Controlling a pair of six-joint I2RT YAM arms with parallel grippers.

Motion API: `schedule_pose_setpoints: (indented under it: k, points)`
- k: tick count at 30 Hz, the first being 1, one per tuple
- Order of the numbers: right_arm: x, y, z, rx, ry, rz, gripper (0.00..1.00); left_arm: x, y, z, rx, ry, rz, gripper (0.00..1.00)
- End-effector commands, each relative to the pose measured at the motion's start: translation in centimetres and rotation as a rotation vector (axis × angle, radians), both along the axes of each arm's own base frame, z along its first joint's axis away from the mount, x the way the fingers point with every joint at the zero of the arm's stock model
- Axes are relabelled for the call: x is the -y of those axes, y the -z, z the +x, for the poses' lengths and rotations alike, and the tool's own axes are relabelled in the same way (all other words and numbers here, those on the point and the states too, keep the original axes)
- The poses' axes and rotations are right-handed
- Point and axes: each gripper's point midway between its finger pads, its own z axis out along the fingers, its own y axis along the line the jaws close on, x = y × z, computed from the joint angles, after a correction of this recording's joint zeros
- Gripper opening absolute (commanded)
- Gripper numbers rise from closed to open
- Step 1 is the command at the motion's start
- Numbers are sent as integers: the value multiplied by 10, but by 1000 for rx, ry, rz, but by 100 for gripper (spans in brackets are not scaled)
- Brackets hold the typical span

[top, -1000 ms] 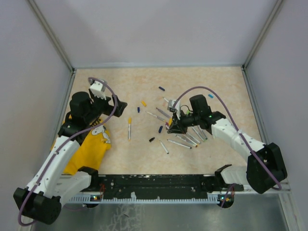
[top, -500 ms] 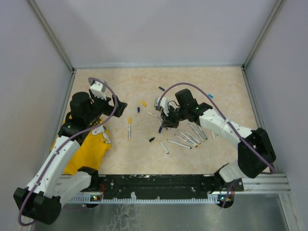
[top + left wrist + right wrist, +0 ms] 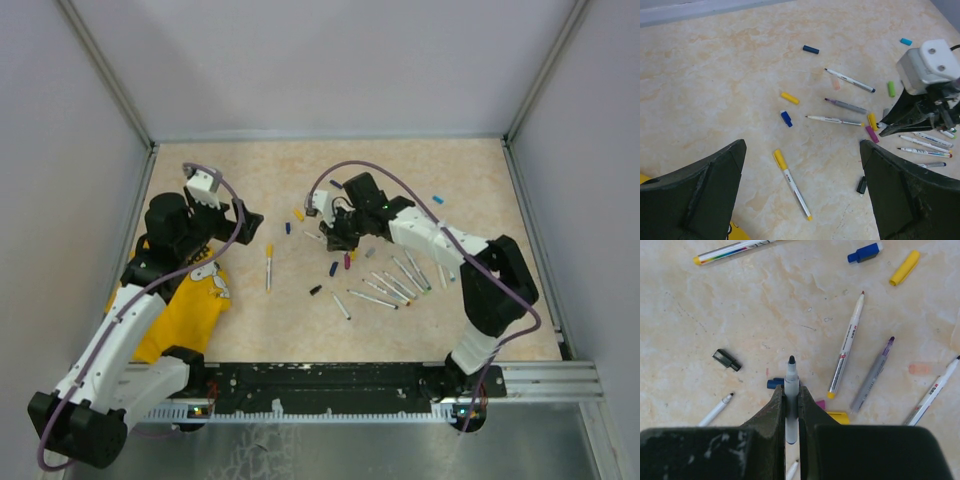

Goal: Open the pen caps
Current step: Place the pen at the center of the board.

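Top external view: a beige table (image 3: 470, 180) between grey walls, with both arms bolted at its near edge.
Yellow cloth (image 3: 185, 310): lies at the table's left edge, partly under the left arm.
Left gripper (image 3: 802, 146): jaws spread wide with nothing between them, hanging over the left part of the table.
Right gripper (image 3: 791, 390): fingers pinched tight on an uncapped pen (image 3: 791, 374) over the middle of the table; its black tip points out past the fingertips.
Loose pens (image 3: 395, 283): most lie side by side just right of the right gripper, and a few more lie under and beside it.
Yellow-capped pen (image 3: 791, 184): lies alone between the two grippers with its cap on.
Pen caps: scattered off their pens around the middle of the table, among them a yellow cap (image 3: 789, 98), a blue cap (image 3: 786, 118), a green cap (image 3: 891, 89) and a black cap (image 3: 726, 360).
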Motion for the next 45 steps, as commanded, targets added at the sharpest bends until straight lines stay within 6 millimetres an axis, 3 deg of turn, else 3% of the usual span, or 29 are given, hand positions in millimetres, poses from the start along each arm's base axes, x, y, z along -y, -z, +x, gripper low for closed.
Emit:
schedule_pose_setpoints:
  k: [1, 11, 18, 22, 29, 31, 34, 36, 40, 45]
  points:
    - [-15, 1, 19, 16, 26, -22, 0, -4, -5, 0, 33, -9, 6, 100]
    - [-38, 35, 46, -49, 124, -116, 0, -5, 0, 1, 28, -16, 14, 100]
    - [-62, 54, 31, -107, 109, -137, 0, -10, -4, 1, 44, -41, 19, 100]
    - [-73, 65, 34, -123, 133, -163, 0, -15, -6, 1, 57, -68, 25, 100]
    - [-68, 84, 49, -100, 198, -241, 1, -18, -9, 1, 71, -83, 27, 100]
    - [-67, 84, 48, -99, 200, -244, 6, -18, -9, 1, 71, -80, 26, 100]
    - [-67, 81, 47, -99, 197, -241, 27, -17, -9, 1, 71, -77, 24, 100]
    - [-67, 77, 47, -97, 196, -236, 32, -17, -8, 0, 70, -76, 25, 100]
    - [-66, 62, 45, -83, 192, -209, 36, -17, -8, -1, 73, -76, 23, 100]
    - [-62, 29, 37, -35, 175, -155, 36, -19, -12, -4, 91, -82, 19, 100]
